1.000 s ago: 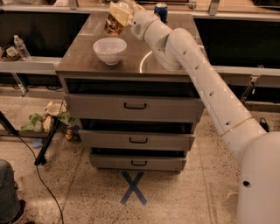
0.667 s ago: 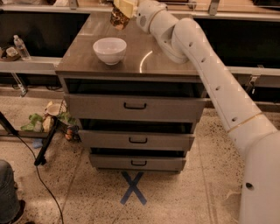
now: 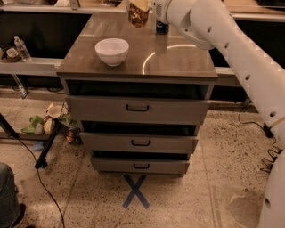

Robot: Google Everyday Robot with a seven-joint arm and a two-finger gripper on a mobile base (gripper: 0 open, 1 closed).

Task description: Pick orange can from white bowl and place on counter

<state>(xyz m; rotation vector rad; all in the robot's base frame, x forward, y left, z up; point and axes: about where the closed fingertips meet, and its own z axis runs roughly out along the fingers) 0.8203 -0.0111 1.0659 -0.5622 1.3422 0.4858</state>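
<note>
Grey-brown bench (image 3: pixel 182 62) carries the empty white bowl (image 3: pixel 111 50); the orange can (image 3: pixel 138 17) hangs above the far edge, clamped by the fingers of the gripper (image 3: pixel 139 4) at top of view: carry step, probably, with lowering upright onto bare bench next, clear of the bowl.

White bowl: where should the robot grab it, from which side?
Pinch the rim of the white bowl from above: it stands upright and empty, so the thin edge is free. The gripper hangs above the counter, far back, holding the orange can.
</note>
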